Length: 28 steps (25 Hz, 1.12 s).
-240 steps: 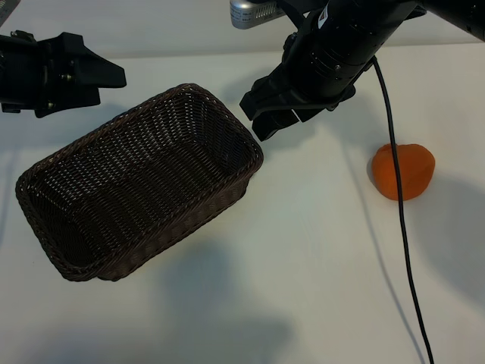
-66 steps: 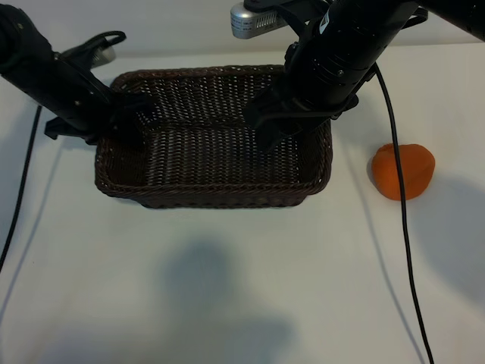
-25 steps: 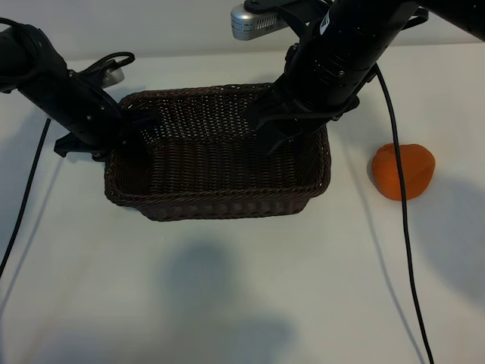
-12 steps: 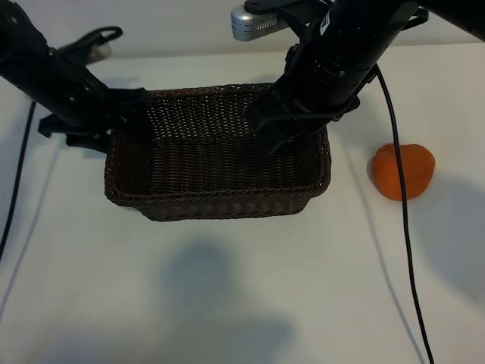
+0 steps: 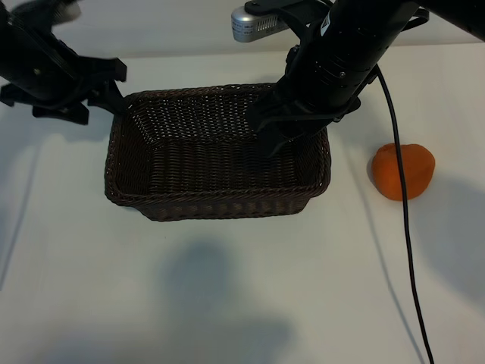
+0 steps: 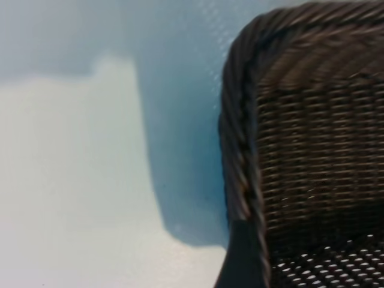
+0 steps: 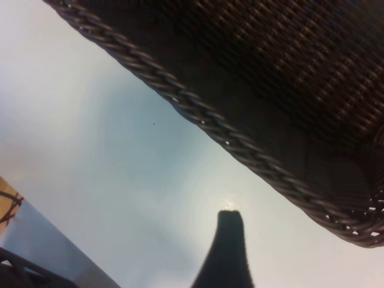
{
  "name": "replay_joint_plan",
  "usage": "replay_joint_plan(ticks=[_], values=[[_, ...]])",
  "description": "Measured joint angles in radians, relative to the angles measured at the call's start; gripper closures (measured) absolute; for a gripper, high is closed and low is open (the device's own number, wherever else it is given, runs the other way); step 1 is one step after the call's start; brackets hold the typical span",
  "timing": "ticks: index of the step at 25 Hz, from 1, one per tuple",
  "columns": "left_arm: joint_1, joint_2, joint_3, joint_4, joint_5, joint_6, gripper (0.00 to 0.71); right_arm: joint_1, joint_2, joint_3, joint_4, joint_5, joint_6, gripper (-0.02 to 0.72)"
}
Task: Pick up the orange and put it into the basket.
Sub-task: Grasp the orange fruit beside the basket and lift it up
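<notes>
The dark-brown wicker basket (image 5: 218, 199) stands in the middle of the table. The orange (image 5: 403, 171) lies on the table to its right, apart from it and from both arms. My left gripper (image 5: 114, 87) is open just outside the basket's far left corner and holds nothing. In the left wrist view one dark finger (image 6: 240, 264) shows beside the braided rim (image 6: 237, 150). My right gripper (image 5: 274, 140) hangs open over the basket's far right end. One of its fingers (image 7: 231, 252) is clear of the rim (image 7: 204, 120).
A black cable (image 5: 402, 227) runs from the right arm down across the table, passing in front of the orange. A silver camera body (image 5: 258, 19) sits at the back. White table surface lies in front of the basket.
My left gripper opened, let go of the basket's left end and drew back toward the far left. The basket and the right arm stayed where they were.
</notes>
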Motion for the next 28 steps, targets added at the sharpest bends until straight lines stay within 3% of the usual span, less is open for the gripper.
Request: replay_joint_plan(ticks=[13,20,23,28], values=[[0.0,-0.051,0.0,-0.002,-0.001,0.0,0.114,0.0,0.0,0.0,0.005,-0.008,-0.015,0.108],[0.0,-0.051,0.0,-0.073,-0.004,0.009,0.114,0.0,0.0,0.0,0.022,-0.013,-0.015,0.13],[0.0,-0.051,0.0,-0.08,-0.011,0.009,0.114,0.0,0.0,0.0,-0.028,-0.013,-0.015,0.138],[0.0,-0.051,0.0,-0.082,-0.011,0.009,0.114,-0.005,0.0,0.0,-0.185,-0.021,0.038,0.14]])
